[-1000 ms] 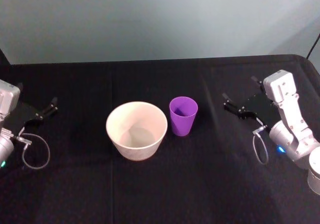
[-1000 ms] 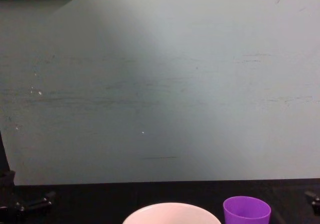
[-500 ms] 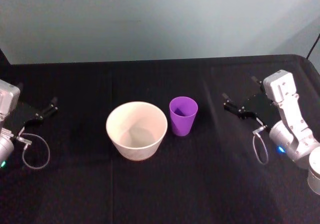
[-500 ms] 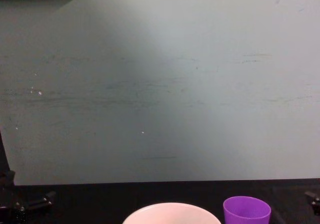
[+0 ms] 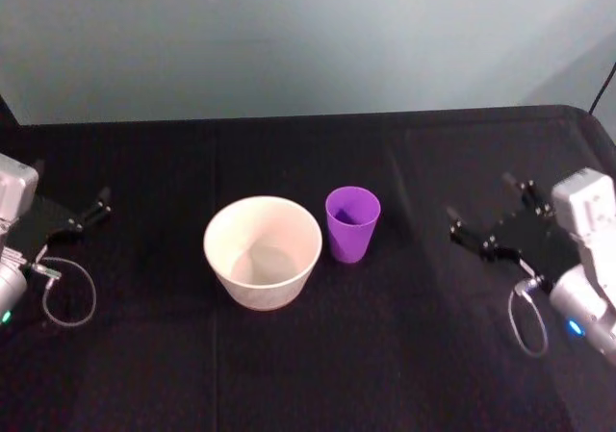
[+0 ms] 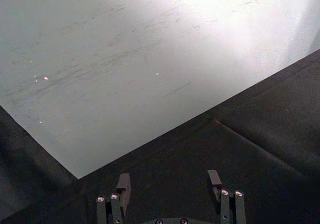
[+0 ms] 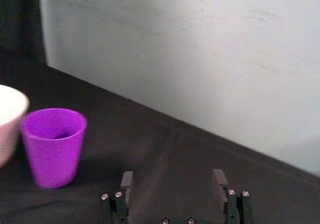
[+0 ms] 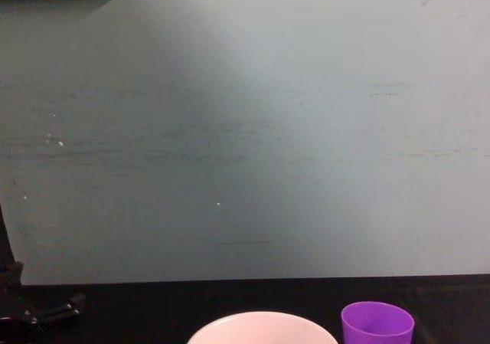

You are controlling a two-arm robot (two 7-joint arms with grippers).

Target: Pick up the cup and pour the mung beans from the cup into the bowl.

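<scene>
Plainly, the cup [image 5: 352,223] stands upright on the black table [image 5: 308,374], its long axis vertical, its open mouth pointing up and its narrower base down. Whether mung beans lie inside cannot be made out.

The right gripper [image 5: 478,203] hangs low over the table with its two fingers spread wide and nothing between them. The cup is out ahead of those fingers, off toward the robot's left and well apart from them; in the right wrist view it [image 7: 52,146] stands forward of the gripper [image 7: 173,176], off to one side of the line between the fingers. The bowl [image 5: 206,242] sits just beyond the cup from this gripper, close beside it, mouth up.

The left gripper [image 5: 67,184] is parked on the bowl's far side, well apart from it, fingers likewise spread and empty in the left wrist view [image 6: 168,176].
</scene>
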